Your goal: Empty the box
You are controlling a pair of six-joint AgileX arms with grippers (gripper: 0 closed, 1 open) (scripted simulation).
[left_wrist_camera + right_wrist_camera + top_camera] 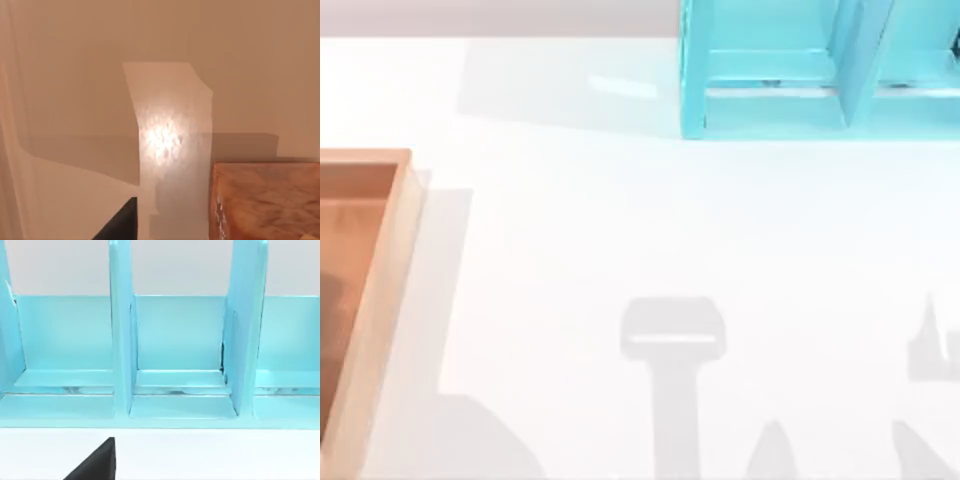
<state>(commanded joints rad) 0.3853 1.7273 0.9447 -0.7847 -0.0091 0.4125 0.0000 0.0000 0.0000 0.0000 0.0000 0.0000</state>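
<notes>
White table (620, 220), turquoise shelf (770, 80) at the far edge facing the right arm, the box (380, 290) at the left edge below the left arm. Neither gripper's finger state can be told. Descending squarely inside the walls seems wisest.

No readable text, label or number on any surface

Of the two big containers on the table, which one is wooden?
The box at the table's left edge: tan rim, orange-brown floor. The shelf at the far right is turquoise with upright dividers.
</notes>
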